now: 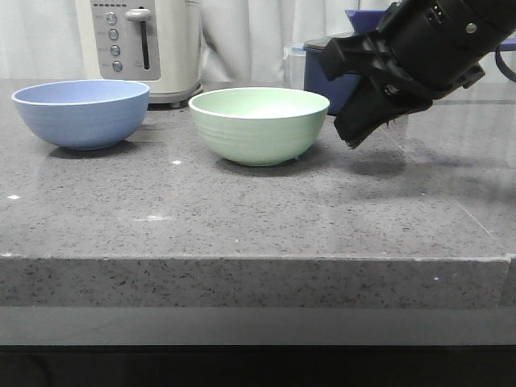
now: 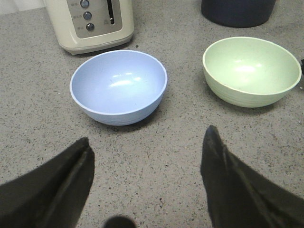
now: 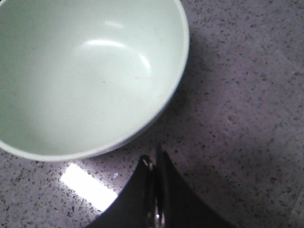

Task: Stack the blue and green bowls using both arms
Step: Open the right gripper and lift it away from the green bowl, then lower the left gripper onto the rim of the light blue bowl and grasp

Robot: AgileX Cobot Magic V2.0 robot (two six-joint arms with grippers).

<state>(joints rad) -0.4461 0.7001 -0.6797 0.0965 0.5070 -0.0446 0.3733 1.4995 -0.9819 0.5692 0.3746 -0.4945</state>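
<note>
The blue bowl [image 1: 82, 113] stands upright at the left of the counter; it also shows in the left wrist view [image 2: 118, 86]. The green bowl [image 1: 260, 123] stands upright at the middle, apart from the blue one, and shows in the left wrist view [image 2: 251, 70] and the right wrist view [image 3: 85, 76]. My right gripper [image 1: 352, 139] hovers just right of the green bowl, its fingers pressed together on nothing [image 3: 155, 160]. My left gripper [image 2: 148, 152] is open and empty over bare counter, short of the blue bowl; it is out of the front view.
A cream toaster [image 1: 141, 44] stands behind the blue bowl. A dark navy pot [image 1: 343, 76] stands behind the green bowl, partly hidden by my right arm. The counter's front edge [image 1: 258, 258] runs across the front view.
</note>
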